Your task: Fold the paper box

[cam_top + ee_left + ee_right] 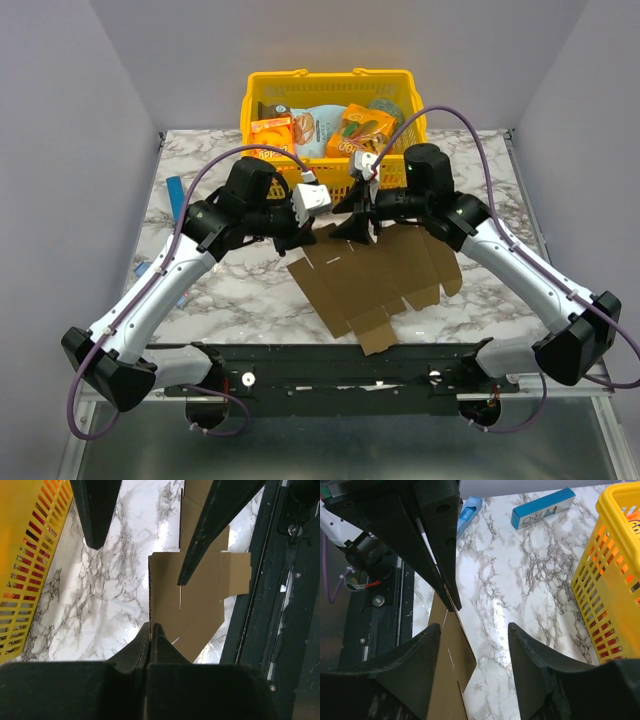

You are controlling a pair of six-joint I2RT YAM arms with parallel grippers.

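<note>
Cardboard unfolded and notched, the paper box [375,275] is held up over mid-table, at 6 o'clock from the yellow basket [250,105]. At the sheet's 10 o'clock corner the left gripper [151,626] is pinched tight on its edge. At the 12 o'clock edge hangs the right gripper [470,627], jaws apart, cardboard just beside one finger.

We see the paper box [375,280] held up over the table [232,292], centre, toward the near edge. Basket [330,76] sits behind it at the far edge, snack boxes [362,128] inside. Slim box [177,190] is by the left edge.
</note>
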